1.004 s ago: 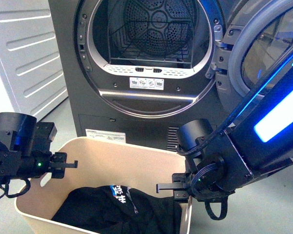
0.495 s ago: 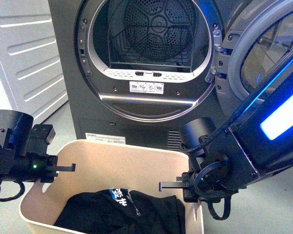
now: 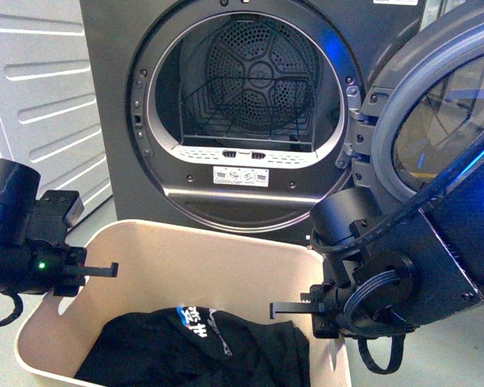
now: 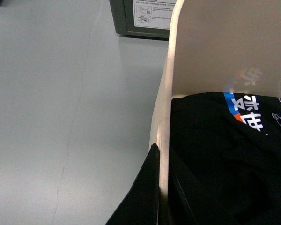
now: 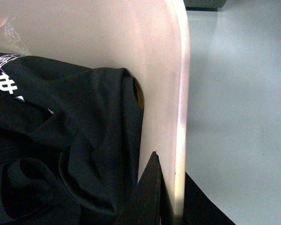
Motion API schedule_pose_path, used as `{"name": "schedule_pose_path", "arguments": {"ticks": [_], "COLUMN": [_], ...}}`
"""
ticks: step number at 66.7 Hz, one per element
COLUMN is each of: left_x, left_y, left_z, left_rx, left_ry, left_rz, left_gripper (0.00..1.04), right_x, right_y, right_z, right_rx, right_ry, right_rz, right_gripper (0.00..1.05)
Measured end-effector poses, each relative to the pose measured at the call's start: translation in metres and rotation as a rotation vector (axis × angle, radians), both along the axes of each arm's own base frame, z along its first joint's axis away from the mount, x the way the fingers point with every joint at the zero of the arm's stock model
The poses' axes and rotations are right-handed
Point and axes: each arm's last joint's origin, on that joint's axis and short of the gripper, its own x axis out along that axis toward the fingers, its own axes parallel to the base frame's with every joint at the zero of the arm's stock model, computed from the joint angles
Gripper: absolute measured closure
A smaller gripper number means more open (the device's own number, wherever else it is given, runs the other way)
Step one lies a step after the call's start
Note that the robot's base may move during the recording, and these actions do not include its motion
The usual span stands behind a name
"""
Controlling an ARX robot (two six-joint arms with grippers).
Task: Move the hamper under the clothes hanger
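The beige hamper (image 3: 210, 246) stands on the floor before the dryer with a black printed garment (image 3: 202, 347) inside. My left gripper (image 3: 74, 272) is shut on the hamper's left rim. My right gripper (image 3: 323, 310) is shut on its right rim. In the left wrist view the gripper (image 4: 161, 154) pinches the rim (image 4: 171, 84), with the garment (image 4: 225, 154) beside it. In the right wrist view the gripper (image 5: 166, 161) pinches the wall (image 5: 164, 70) next to the garment (image 5: 61, 140). The clothes hanger is out of view.
The dark grey dryer (image 3: 137, 193) stands right behind the hamper, its round door (image 3: 436, 113) swung open to the right above my right arm. A white ribbed panel (image 3: 40, 97) is at the left. Grey floor (image 4: 61, 93) lies on both sides of the hamper.
The dryer sits lower in the front view than before. The hamper, held by both grippers throughout, shows wider and closer, and the two grippers stand further apart in the view.
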Motion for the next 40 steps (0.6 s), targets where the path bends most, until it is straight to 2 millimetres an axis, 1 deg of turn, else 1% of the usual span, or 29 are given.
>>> {"name": "schedule_pose_path", "arguments": {"ticks": [31,40], "left_x": [0.0,-0.001], "left_y": [0.0,0.011], "left_z": [0.0,0.0], "left_rx": [0.0,0.011], "left_ry": [0.001,0.002], "left_rz": [0.001,0.04], "left_gripper": [1.01,1.01], "right_x": [-0.001,-0.004], "right_y": [0.0,0.011], "right_z": [-0.001,-0.001], "right_rx": [-0.001,0.014], "right_ry": [0.003,0.007], "right_rz": [0.004,0.041], "right_gripper": [1.02,1.02]}}
